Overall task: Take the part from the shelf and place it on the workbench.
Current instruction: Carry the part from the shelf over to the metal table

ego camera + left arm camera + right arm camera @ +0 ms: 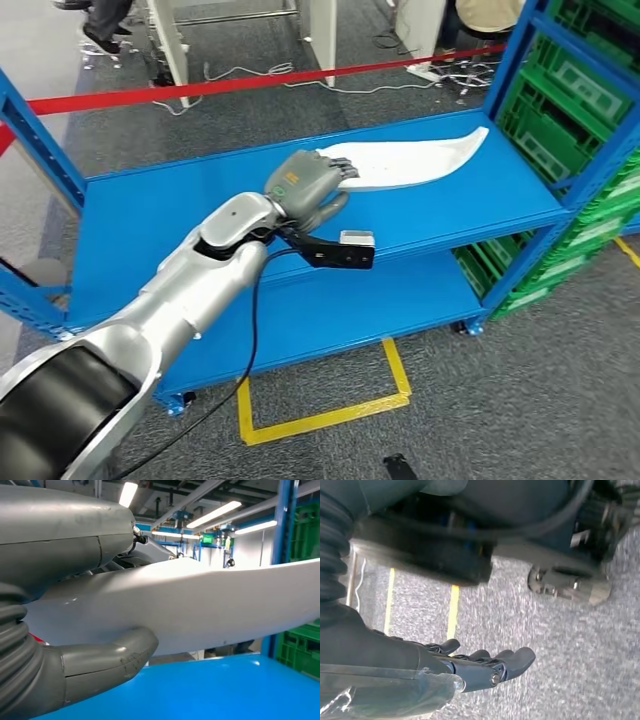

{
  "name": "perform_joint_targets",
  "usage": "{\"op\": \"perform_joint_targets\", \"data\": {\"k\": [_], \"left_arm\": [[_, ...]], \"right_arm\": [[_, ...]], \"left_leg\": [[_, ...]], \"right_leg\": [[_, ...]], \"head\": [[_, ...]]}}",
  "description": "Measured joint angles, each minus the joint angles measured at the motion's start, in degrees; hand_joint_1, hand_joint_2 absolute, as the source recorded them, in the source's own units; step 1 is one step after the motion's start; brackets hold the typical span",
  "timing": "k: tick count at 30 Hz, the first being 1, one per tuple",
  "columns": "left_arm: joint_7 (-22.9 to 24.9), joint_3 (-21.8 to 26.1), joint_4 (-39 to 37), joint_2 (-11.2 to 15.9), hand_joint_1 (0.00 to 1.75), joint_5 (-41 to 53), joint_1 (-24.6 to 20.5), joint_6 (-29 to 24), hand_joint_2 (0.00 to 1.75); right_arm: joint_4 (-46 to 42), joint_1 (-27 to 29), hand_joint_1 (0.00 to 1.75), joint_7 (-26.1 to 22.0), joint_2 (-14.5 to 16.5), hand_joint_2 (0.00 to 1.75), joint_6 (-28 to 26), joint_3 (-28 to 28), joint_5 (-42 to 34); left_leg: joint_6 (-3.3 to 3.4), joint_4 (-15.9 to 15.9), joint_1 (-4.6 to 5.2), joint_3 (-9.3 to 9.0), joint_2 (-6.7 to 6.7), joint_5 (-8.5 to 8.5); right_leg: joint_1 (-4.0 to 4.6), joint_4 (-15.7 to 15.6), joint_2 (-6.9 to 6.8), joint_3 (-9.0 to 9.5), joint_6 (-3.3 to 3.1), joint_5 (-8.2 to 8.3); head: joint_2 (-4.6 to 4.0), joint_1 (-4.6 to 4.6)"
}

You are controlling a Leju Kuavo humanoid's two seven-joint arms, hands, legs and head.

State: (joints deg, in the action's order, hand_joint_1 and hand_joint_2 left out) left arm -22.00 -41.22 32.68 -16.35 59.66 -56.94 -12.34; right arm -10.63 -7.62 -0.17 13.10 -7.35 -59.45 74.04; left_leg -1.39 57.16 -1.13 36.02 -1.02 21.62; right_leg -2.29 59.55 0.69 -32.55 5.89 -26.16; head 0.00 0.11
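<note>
Grasping step is what we judge to be in hand: our left hand [309, 185] is at the near end of the white part [411, 160], which lies on the top deck of the blue shelf [151, 235], stretching away from the hand toward the shelf's far right upright. From the left wrist view the part [196, 605] sits between the dark fingers [149, 550] above and the thick thumb [109, 662] underneath, so the hand looks clamped on it, fingers over the top face and thumb wrapped below. In that view there seems to be a gap between the part and the blue deck [226, 690], but we can't tell whether it is truly lifted or just curved up off the surface. Left arm is reached well forward and across the deck, wrist roughly level, back of the hand facing up, with the wrist camera bracket [340, 250] hanging just off the shelf's front edge. Right hand [482, 667] hangs over grey carpet with yellow floor tape [452, 612], fingers extended and a little apart, holding nothing. Next move as we see it: lift straight up enough to clear the deck, then draw back from the shelf while keeping the long part level. It is long and held at one end, so the free end will likely sag or swing, and the shelf's right upright and the green crates [573, 95] beside it are the collision risks. Workbench placement not yet started.
</note>
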Motion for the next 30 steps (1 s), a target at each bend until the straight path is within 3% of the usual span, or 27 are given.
{"op": "perform_joint_targets", "data": {"k": [3,4,6,8,9,10,11,13,15,18,19,21,23,24,25,26,28,30], "left_arm": [[0.0,-0.4,0.1,0.3,1.75,-0.3,0.0,0.0,1.75],[0.0,-0.5,0.1,0.5,1.75,-0.3,0.0,0.0,1.75],[0.0,-0.8,0.2,0.7,1.75,-0.3,0.0,0.0,1.75],[0.0,-1.1,0.2,1.0,1.75,-0.3,0.1,0.0,1.75],[0.0,-1.2,0.2,1.1,1.75,-0.3,0.2,0.0,1.75],[0.0,-1.3,0.2,1.2,1.75,-0.3,0.3,0.0,1.75],[0.0,-1.4,0.2,1.3,1.75,-0.3,0.3,0.0,1.75],[0.0,-1.4,0.3,1.4,1.75,-0.3,0.2,0.0,1.75],[0.0,-1.4,0.4,1.4,1.75,-0.3,-0.1,0.0,1.75],[0.0,-1.5,0.5,1.5,1.75,-0.3,-0.1,0.0,1.75],[0.0,-1.5,0.5,1.5,1.75,-0.3,-0.1,0.0,1.75],[0.0,-1.5,0.5,1.5,1.75,-0.3,-0.1,0.0,1.75],[0.0,-1.6,0.5,1.5,1.75,-0.3,0.0,0.0,1.75],[0.0,-1.6,0.5,1.6,1.75,-0.3,0.1,0.0,1.75],[0.0,-1.7,0.5,1.6,1.75,-0.3,0.2,0.0,1.75],[0.0,-1.7,0.5,1.6,1.75,-0.3,0.2,0.0,1.75],[0.0,-1.7,0.5,1.7,1.75,-0.3,0.2,0.0,1.75],[0.0,-1.7,0.5,1.8,1.75,-0.4,0.1,0.1,1.75]], "right_arm": [[0.0,0.0,0.0,0.0,0.0,1.75,0.0,-0.1,0.0],[0.0,0.0,0.0,0.0,0.0,1.75,0.0,-0.1,0.0],[0.0,-0.1,0.0,0.0,0.0,1.75,0.0,-0.1,0.0],[0.0,-0.1,0.0,0.0,0.0,1.75,0.0,-0.1,0.0],[0.0,-0.1,0.0,0.0,0.0,1.75,0.0,-0.2,0.0],[0.0,-0.2,0.0,0.0,0.0,1.75,0.0,-0.2,0.0],[0.0,-0.2,0.0,0.0,0.0,1.75,0.0,-0.2,0.0],[0.0,-0.3,0.0,0.0,0.0,1.75,0.0,-0.2,0.0],[0.0,-0.4,0.0,0.0,0.0,1.75,0.0,-0.2,0.0],[0.0,-0.4,0.0,0.0,0.0,1.75,0.0,-0.2,0.0],[0.0,-0.4,0.0,0.0,0.0,1.75,0.0,-0.2,0.0],[0.0,-0.4,0.0,0.0,0.0,1.75,0.0,-0.2,0.0],[0.0,-0.6,0.0,-0.1,0.0,1.75,0.0,-0.2,0.0],[0.0,-0.7,0.0,-0.1,0.0,1.75,0.0,-0.3,0.0],[0.0,-0.7,0.0,-0.1,0.0,1.75,0.0,-0.3,0.0],[0.0,-0.7,0.0,0.0,0.0,1.75,0.0,-0.3,0.0],[0.0,-0.6,0.0,0.0,0.0,1.75,0.0,-0.3,0.0],[0.0,-0.5,0.0,0.0,-0.1,1.75,0.0,-0.3,0.0]], "left_leg": [[-0.79,0.5,0.07,0.75,0.0,-0.29],[-0.95,1.2,0.04,1.2,0.11,0.53],[-1.18,6.0,0.05,3.22,0.33,4.48],[-1.16,13.5,0.14,5.84,0.38,8.89],[-1.01,15.9,0.19,6.42,0.38,9.84],[-0.77,16.6,0.27,6.11,0.38,9.78],[-0.41,15.1,0.41,4.73,0.38,8.83],[0.53,8.3,0.85,-0.08,0.38,6.44],[1.1,2.6,1.28,-3.59,0.36,5.62],[1.47,0.9,1.47,-3.73,0.35,4.98],[1.77,0.8,1.4,-3.44,0.41,4.46],[2.44,0.5,1.2,-2.58,0.55,3.32],[2.86,0.5,1.29,-1.34,0.6,2.31],[2.93,0.5,1.35,-0.65,0.62,1.75],[2.95,0.5,1.41,0.07,0.61,1.19],[2.9,0.5,1.45,0.77,0.58,0.62],[2.63,0.6,1.48,1.96,0.46,-0.46],[2.1,0.6,1.6,2.74,0.39,-1.5]], "right_leg": [[0.1,0.6,0.3,-1.06,-2.02,0.06],[0.11,0.7,0.29,-1.47,-2.64,0.33],[0.16,0.6,0.18,-2.36,-3.8,0.98],[0.43,0.6,0.03,-3.29,-4.38,1.65],[0.59,0.6,-0.04,-3.75,-4.47,1.99],[0.75,0.6,-0.08,-4.18,-4.5,2.32],[0.88,0.6,-0.1,-4.57,-4.46,2.66],[1.08,0.6,-0.1,-5.17,-4.22,3.28],[1.19,0.6,-0.13,-5.61,-3.68,3.98],[1.01,0.0,-0.21,-5.92,-2.56,5.07],[0.96,0.2,-0.23,-6.18,-2.27,4.63],[0.98,3.6,-0.26,-7.45,-1.85,1.01],[1.1,10.9,-0.27,-9.29,-1.57,-4.04],[1.16,14.0,-0.27,-9.75,-1.48,-5.33],[1.21,15.5,-0.27,-9.43,-1.47,-5.41],[1.25,15.0,-0.27,-8.13,-1.55,-4.41],[1.35,8.9,-0.27,-3.23,-1.93,-2.12],[1.59,1.7,-0.19,1.39,-2.32,-2.24]], "head": [[-0.01,-0.06],[-0.01,-0.11],[-0.01,-0.23],[-0.01,-0.3],[-0.01,-0.31],[-0.01,-0.3],[-0.02,-0.29],[-0.01,-0.29],[-0.01,-0.26],[-0.01,-0.35],[-0.01,-0.34],[0.0,-0.13],[-0.01,0.1],[-0.01,0.14],[-0.01,0.18],[0.0,0.2],[-0.01,0.21],[0.0,0.14]]}}
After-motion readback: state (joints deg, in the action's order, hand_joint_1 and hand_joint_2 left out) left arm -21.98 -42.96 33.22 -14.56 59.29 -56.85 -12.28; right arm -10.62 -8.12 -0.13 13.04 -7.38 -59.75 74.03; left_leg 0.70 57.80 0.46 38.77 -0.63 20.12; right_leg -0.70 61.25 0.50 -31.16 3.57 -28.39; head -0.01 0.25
